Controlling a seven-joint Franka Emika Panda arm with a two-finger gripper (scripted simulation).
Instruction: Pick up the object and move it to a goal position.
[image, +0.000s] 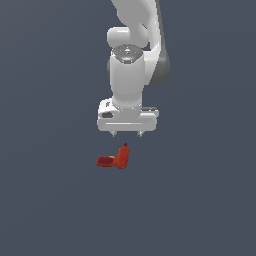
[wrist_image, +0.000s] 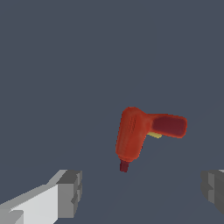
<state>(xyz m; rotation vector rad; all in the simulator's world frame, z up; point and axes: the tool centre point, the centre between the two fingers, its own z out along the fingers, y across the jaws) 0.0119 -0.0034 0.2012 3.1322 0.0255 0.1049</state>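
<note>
Toy-drill-shaped object (image: 116, 158), small, red and orange and L-shaped, lies on the flat dark grey-blue bench (image: 45, 200), just below the white gripper (image: 127, 134) in the exterior view, apart from it and untouched. Fingers: two short grey tips protrude beneath the white gripper body, spread wide with nothing between them. In the wrist view the grey pads (wrist_image: 70, 193) stand far apart at opposite edges of the picture, with the object (wrist_image: 140, 133) lying off the line between them. Object detail: the orange-red barrel ends in a small dark red tip; the darker red handle branches off at an angle, and a small yellow patch shows where the two parts join. In the exterior view the handle points toward the exterior view's left, the barrel tip pointing up toward the gripper. Arm: the white Franka arm (image: 131, 75) descends from the upper edge of the exterior view, wrist vertical over the object.
</note>
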